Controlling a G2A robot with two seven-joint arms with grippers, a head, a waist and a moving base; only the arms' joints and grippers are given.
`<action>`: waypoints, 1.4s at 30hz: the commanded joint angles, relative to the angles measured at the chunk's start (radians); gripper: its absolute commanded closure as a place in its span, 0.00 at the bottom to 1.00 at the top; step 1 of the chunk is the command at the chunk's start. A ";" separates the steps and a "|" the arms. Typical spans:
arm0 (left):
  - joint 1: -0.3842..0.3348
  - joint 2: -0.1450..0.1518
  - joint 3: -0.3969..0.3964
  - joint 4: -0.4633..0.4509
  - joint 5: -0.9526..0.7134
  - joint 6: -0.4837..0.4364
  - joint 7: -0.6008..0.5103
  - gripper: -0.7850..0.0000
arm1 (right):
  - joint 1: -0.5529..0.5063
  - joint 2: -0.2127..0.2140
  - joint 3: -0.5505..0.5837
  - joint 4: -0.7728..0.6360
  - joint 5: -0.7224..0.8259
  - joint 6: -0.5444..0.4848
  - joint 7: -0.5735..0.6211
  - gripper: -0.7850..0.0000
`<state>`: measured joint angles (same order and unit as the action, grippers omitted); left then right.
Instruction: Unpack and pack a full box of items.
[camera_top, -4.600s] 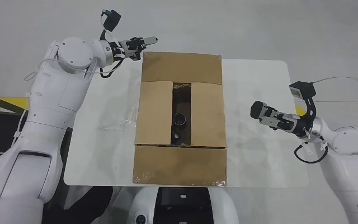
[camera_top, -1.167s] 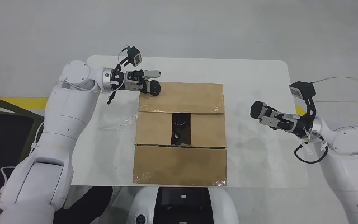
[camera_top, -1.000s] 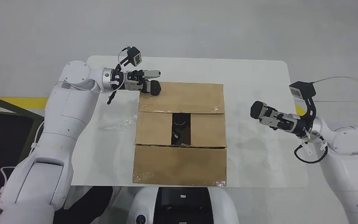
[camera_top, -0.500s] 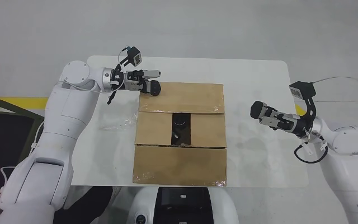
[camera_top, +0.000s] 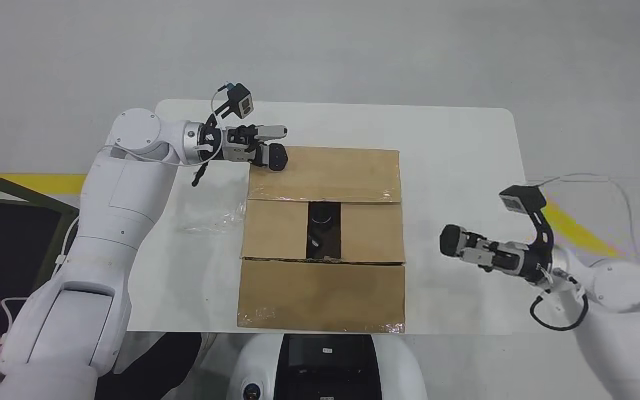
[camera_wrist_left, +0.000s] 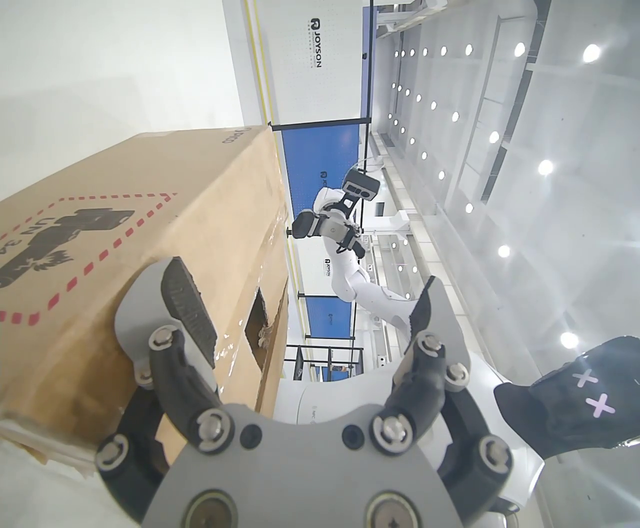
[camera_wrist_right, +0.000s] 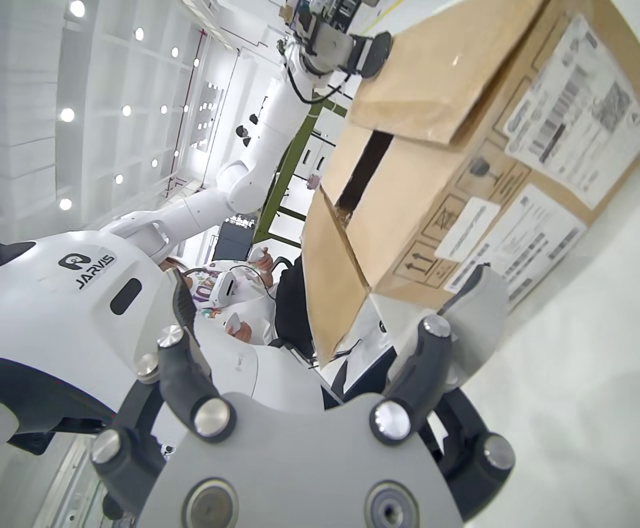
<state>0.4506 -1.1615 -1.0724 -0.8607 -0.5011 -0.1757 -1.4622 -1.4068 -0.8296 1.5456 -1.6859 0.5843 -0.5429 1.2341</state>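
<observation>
The cardboard box (camera_top: 322, 235) sits mid-table. Its far flap lies folded over the top, its near flap hangs outward, and a dark gap (camera_top: 322, 228) between the side flaps shows black items inside. At the box's far left corner is my left gripper (camera_top: 277, 143), open, one finger (camera_wrist_left: 185, 300) beside the box wall (camera_wrist_left: 125, 240), nothing held. Right of the box, my right gripper (camera_top: 450, 240) hovers over bare table, open and empty (camera_wrist_right: 330, 300), facing the labelled side of the box (camera_wrist_right: 475, 165).
A crumpled clear plastic bag (camera_top: 213, 212) lies on the white table (camera_top: 450, 140) left of the box. Bare tabletop stretches along the right side and the far edge.
Since the earliest frame the far flap has been folded over the box and my left gripper came down to its corner. In the last half second my right arm shifted toward the table's front.
</observation>
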 joint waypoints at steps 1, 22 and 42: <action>0.000 0.000 0.000 0.000 0.000 0.000 0.000 0.00 | -0.035 0.000 0.003 -0.001 -0.002 0.000 0.001 0.00; 0.000 0.000 0.000 0.000 0.000 0.000 0.000 0.00 | -0.101 -0.034 -0.218 -0.053 0.145 0.042 0.064 0.00; 0.000 0.000 0.000 0.000 0.000 0.000 0.000 0.00 | -0.035 -0.051 -0.207 -0.136 0.262 0.060 0.103 0.00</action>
<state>0.4506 -1.1615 -1.0725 -0.8607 -0.5011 -0.1757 -1.4622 -1.4515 -0.8786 1.3421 -1.8229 0.8444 -0.4800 1.3400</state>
